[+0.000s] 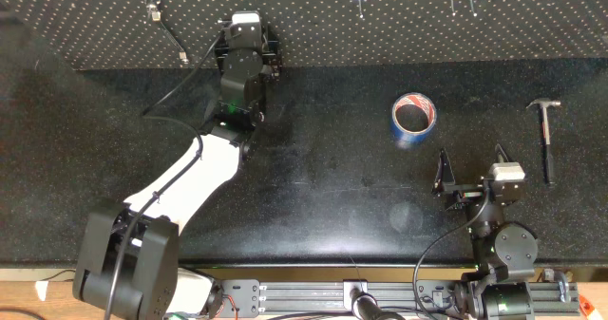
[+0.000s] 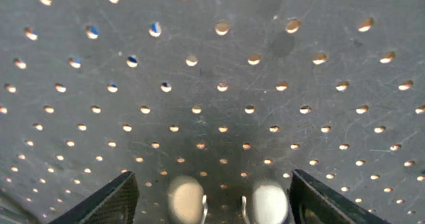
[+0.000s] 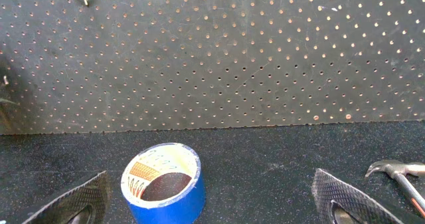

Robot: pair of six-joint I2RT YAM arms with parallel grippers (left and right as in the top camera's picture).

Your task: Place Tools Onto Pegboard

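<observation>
Left gripper (image 1: 249,45), jaws wide and empty, faces the pegboard (image 1: 380,26), at 10 o'clock of the blue tape roll (image 1: 414,118). Right gripper (image 1: 445,176), also spread and empty, sits at the roll's 5 o'clock. The hammer (image 1: 545,140) lies at its 3 o'clock. The roll's inner print is too small to read.

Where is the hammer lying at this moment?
In the top view the hammer lies flat at the far right, right of the blue tape roll.

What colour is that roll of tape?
The tape roll is blue, clearest in the right wrist view.
</observation>
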